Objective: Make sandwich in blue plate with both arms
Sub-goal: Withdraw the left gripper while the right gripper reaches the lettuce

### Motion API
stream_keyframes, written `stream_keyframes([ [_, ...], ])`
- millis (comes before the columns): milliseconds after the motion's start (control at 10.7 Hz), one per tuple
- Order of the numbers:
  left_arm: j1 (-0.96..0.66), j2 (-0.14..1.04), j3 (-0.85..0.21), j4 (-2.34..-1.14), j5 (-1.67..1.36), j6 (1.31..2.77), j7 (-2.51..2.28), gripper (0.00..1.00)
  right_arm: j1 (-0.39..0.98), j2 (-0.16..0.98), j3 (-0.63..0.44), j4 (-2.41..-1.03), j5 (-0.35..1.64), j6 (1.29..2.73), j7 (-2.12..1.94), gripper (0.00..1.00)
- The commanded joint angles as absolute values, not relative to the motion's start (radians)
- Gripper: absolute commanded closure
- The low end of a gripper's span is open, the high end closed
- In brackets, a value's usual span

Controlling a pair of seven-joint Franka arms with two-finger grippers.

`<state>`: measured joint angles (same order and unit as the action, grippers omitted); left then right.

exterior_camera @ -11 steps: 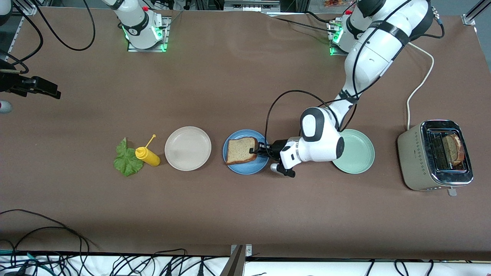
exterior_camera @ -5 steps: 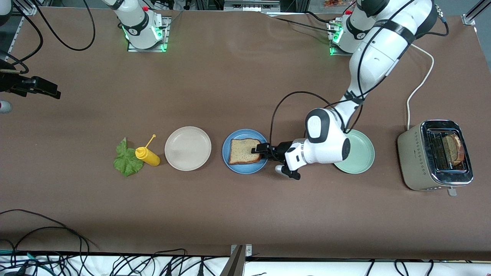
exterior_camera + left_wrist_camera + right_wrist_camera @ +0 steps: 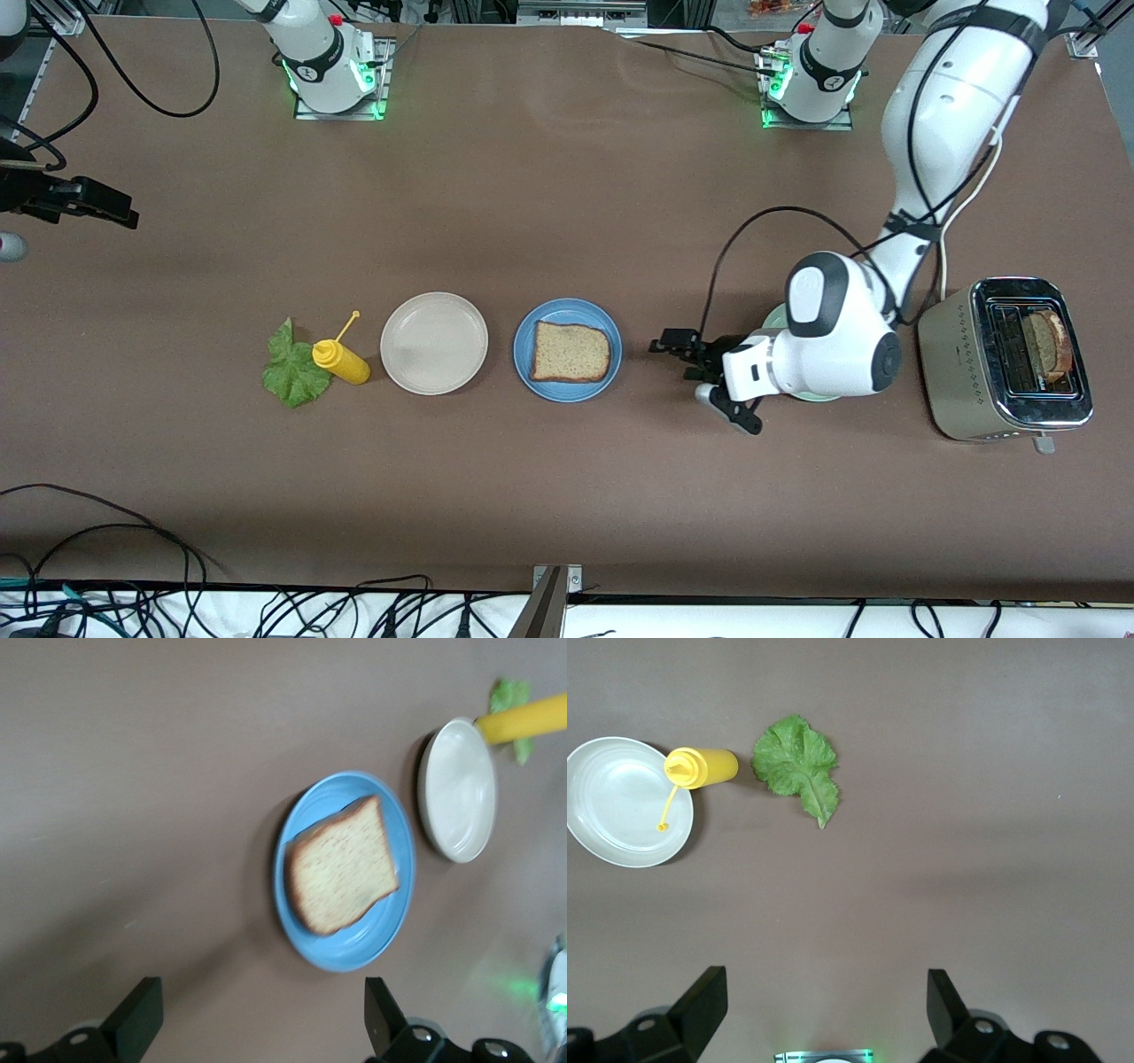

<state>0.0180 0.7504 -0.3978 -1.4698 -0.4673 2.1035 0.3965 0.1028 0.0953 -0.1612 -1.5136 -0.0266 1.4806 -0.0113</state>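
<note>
No text, label, brand, number or sign can be read anywhere in these views. Green lights glow at the two arm bases (image 3: 332, 66) along the tabletop's edge, but any markings there are too small to make out as words.

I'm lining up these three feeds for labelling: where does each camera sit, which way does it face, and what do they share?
Front view: high across the table, facing both bases; shows the left arm, its left gripper empty.
Left wrist view: looks down past open jaws at the round blue plate bearing one brown speckled bread slice.
Right wrist view: looks down past the open right gripper at the crinkly green lettuce leaf.
Both wrist views share the round beige-white plate and yellow squeeze bottle.
</note>
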Motion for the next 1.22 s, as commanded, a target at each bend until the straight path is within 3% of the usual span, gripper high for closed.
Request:
stream_keyframes([
  [0, 0.074, 0.637, -0.388, -1.494, -0.243, 1.976, 0.399, 0.00, 0.103, 0.094, -0.160, -1.499, -0.044, 1.462, -0.021, 0.00],
  [842, 0.118, 0.326, -0.308, -1.465, 0.007, 1.691, 0.347, 0.00, 0.103, 0.120, -0.158, -1.503, -0.029, 1.468, -0.076, 0.00],
  [1123, 0.141, 0.288, -0.276, -1.462, 0.011, 1.643, 0.354, 0.00, 0.086, 0.237, -0.160, -1.500, 0.020, 1.586, -0.133, 0.00],
])
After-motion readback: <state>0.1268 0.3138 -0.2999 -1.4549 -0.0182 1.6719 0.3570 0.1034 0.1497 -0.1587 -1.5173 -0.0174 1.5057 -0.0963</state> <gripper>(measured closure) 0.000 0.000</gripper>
